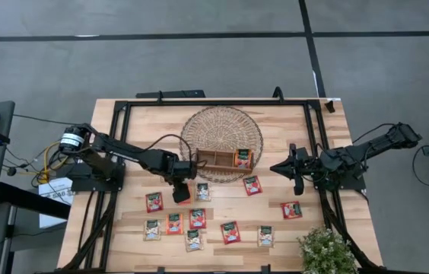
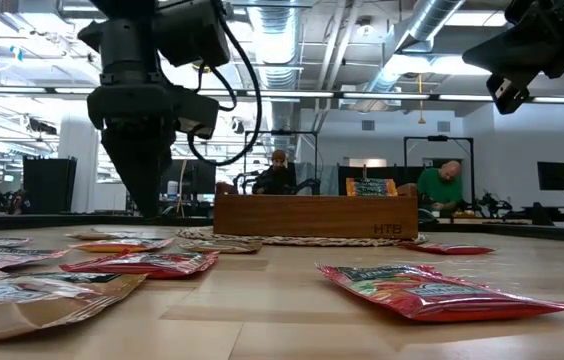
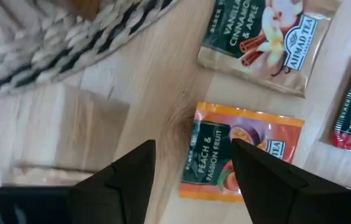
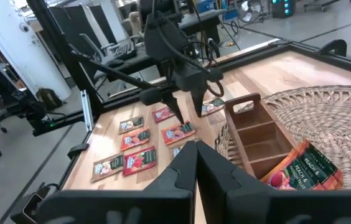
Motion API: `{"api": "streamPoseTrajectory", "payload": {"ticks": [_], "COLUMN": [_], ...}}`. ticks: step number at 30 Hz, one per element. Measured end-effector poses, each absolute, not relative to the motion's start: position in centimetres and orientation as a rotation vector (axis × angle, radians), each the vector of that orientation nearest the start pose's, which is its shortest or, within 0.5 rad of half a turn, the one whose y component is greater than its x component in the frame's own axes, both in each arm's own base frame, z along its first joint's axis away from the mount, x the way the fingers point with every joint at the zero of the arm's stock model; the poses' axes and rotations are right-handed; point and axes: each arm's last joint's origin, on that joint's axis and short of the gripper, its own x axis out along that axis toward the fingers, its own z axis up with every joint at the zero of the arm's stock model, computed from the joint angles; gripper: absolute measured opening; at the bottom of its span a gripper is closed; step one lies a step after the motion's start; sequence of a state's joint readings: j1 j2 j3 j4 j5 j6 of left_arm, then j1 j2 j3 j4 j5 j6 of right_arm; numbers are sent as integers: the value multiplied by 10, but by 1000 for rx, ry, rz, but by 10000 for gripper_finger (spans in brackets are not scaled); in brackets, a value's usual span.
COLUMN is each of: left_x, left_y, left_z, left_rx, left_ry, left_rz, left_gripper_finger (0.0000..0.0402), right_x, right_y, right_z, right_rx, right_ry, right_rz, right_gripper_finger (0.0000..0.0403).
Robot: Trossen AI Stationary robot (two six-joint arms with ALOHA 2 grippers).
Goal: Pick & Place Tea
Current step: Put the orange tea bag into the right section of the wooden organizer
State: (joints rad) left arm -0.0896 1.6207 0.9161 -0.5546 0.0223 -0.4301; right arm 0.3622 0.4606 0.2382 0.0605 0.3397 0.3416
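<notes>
Tea sachets [image 1: 198,218] lie flat on table [image 1: 275,228] nr tray [image 1: 222,160]; prob light, thin, slippery foil, so pinch an edge; left gripper [image 3: 191,165] half open, empty, over orange sachet [image 3: 241,152]; right gripper [image 4: 195,155] closed, empty.

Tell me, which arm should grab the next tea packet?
Probably the left. Its open claw hovers right over the orange peach tea sachet, while the right claw waits shut, farther from the packets.

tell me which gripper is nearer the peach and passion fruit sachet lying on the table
Left. The left gripper hovers open right over the peach sachet, by the woven mat. The right gripper waits shut across the table, beyond the wooden tray.
</notes>
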Motion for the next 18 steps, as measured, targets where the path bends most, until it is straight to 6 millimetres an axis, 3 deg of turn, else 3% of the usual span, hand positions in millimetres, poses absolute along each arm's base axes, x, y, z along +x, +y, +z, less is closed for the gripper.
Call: {"api": "streamPoseTrajectory", "payload": {"ticks": [8,13,18], "left_x": [293,296,295], "left_y": [-30,-32,-31], "left_z": [140,126,125], "left_rx": [-315,-219,-196], "left_ry": [1336,1381,1383], "left_rz": [126,146,141], "left_gripper_finger": [203,201,164], "right_x": [125,125,125], "right_y": [37,37,37], "right_z": [210,210,210], "right_rx": [303,310,311], "right_ry": [154,154,154], "right_rz": [-6,-7,-7], "right_gripper_finger": [0,0,0]}}
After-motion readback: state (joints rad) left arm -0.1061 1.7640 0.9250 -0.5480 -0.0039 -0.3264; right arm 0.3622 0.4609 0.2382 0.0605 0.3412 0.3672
